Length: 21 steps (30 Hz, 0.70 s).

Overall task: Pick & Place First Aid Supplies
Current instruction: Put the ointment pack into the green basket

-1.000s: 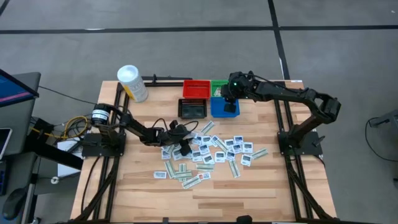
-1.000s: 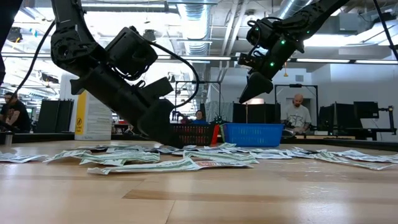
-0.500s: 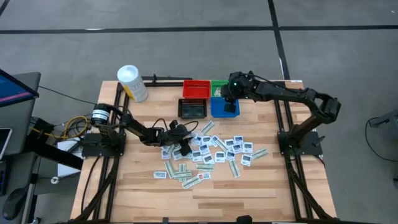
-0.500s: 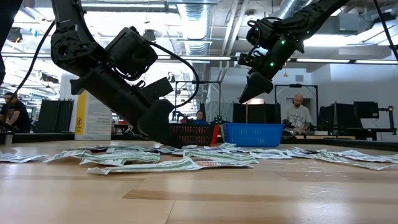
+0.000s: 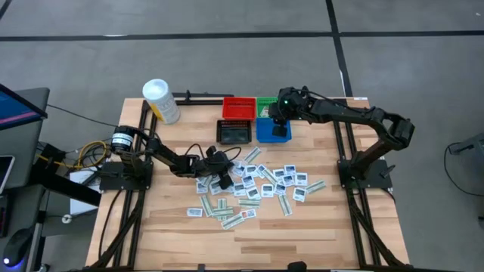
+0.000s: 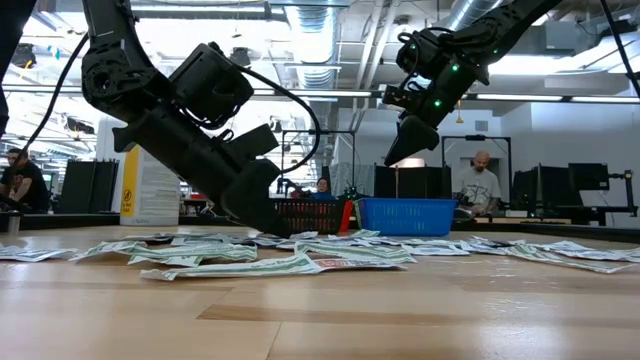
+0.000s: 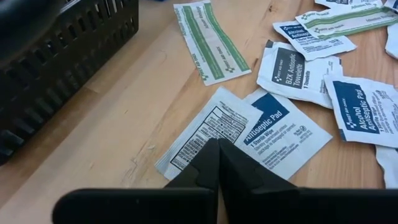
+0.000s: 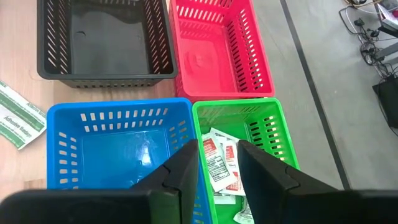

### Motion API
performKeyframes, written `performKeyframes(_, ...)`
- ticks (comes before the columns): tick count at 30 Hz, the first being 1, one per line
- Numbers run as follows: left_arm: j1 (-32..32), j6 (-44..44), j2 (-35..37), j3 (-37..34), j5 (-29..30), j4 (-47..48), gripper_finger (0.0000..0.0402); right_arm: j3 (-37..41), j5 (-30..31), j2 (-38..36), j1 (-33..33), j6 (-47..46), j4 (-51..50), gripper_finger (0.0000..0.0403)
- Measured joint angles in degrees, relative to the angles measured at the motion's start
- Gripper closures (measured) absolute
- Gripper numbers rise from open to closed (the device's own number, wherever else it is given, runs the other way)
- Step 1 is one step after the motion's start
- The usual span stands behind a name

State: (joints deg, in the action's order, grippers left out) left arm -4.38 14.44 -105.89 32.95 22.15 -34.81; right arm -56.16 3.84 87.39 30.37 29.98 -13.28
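Observation:
Many first aid supplies (image 5: 261, 185), white square packets and green-white strips, lie flat and partly overlapping on the wooden table. My left gripper (image 7: 217, 146) is down among them at the heap's left end (image 5: 224, 180), shut, slanting down to the tabletop. Under its tips are a packet with its barcode side up (image 7: 202, 127) and an antiseptic pad packet (image 7: 280, 134). My right gripper (image 8: 219, 158) hangs open above the seam between the blue bin (image 8: 118, 143) and the green bin (image 8: 249, 121), with nothing between its fingers. A few packets (image 8: 217, 163) lie inside the green bin. My left gripper has its fingertips closed together on the barcode packet's edge (image 7: 231, 132), where that packet overlaps the antiseptic pad packet. The fingers slant down from the table's left. The packet lies flat on the table; whether its edge sits between the tips, the fingers themselves hide.
The black bin (image 5: 234, 133), red bin (image 5: 238, 108), green bin (image 5: 266, 106) and blue bin (image 5: 272, 132) stand together at the table's far middle. A white tub with a yellow label (image 5: 161, 100) stands at the far left. Bare wood lies along the near edge. People sit in the room beyond.

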Motion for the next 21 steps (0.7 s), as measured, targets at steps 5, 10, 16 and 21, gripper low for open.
performKeyframes(5,0.0,0.0,0.2,0.0,0.0,0.2,0.0397,0.0,0.0,0.0,0.0,0.0,0.0,0.0295)
performKeyframes(10,0.0,-0.1,1.2,-0.1,1.7,-0.1,0.0398,0.0,0.0,0.0,0.0,0.0,-0.3,0.0295)
performKeyframes(16,0.0,-0.2,2.0,-0.1,2.1,-0.4,0.0398,0.0,-0.1,0.0,0.0,0.0,-0.7,0.0295)
performKeyframes(21,0.0,-0.2,2.1,0.0,2.2,-0.5,0.0395,0.0,-1.3,0.0,0.0,0.0,-1.0,0.0295)
